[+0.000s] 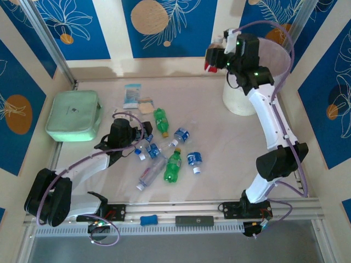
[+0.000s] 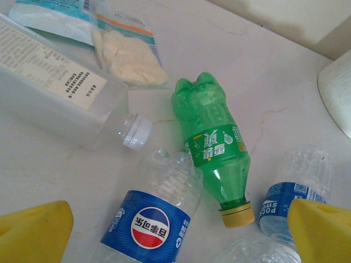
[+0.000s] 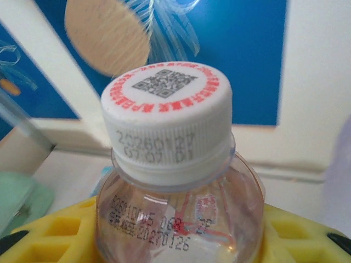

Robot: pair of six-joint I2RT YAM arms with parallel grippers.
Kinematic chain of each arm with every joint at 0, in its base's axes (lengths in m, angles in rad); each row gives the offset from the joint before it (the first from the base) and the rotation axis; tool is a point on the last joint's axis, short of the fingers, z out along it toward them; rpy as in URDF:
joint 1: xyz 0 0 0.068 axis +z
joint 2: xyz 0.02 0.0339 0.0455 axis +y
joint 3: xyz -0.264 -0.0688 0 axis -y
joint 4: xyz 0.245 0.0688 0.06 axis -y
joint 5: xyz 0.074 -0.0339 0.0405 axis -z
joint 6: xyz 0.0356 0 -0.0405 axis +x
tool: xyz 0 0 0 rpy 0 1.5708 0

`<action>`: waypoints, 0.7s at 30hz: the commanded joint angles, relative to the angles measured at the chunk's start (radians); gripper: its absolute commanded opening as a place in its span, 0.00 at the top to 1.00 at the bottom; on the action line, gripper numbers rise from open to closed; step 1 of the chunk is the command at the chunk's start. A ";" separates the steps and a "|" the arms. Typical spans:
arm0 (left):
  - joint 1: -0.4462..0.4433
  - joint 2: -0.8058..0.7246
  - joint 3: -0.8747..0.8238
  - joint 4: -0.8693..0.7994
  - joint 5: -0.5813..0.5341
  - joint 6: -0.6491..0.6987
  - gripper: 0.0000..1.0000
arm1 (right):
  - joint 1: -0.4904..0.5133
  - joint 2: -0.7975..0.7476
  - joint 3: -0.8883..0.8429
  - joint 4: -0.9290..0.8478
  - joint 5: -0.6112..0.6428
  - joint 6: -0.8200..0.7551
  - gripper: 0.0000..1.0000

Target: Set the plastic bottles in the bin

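Clear white-capped bottle (image 3: 171,164) sits clamped in the right pincer (image 1: 215,59), up near the bin (image 1: 239,104). The left pincer (image 2: 178,233) gapes wide over bottles (image 1: 173,164) lying on the bench (image 1: 222,143).

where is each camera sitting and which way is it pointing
top external: above and behind the bases, looking down on the table; both arms show, left gripper over the bottles, right gripper up by the bin.
left wrist: looks down at those bottles; its yellow fingertips stand apart at the bottom corners.
right wrist: looks out at the blue wall panel past a white-capped bottle clamped in its yellow fingers.
shared: top and left wrist both show the far green bottle.
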 commanded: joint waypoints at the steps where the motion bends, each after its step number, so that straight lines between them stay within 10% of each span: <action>1: 0.005 0.002 0.038 -0.015 0.021 -0.010 0.00 | -0.035 0.060 0.116 -0.048 0.147 -0.121 0.54; 12: 0.005 -0.007 0.023 -0.020 0.029 -0.022 0.00 | -0.142 0.365 0.560 -0.244 0.328 -0.212 0.53; 21: 0.005 -0.033 0.012 -0.035 0.011 -0.017 0.00 | -0.203 0.461 0.570 -0.331 0.296 -0.171 0.53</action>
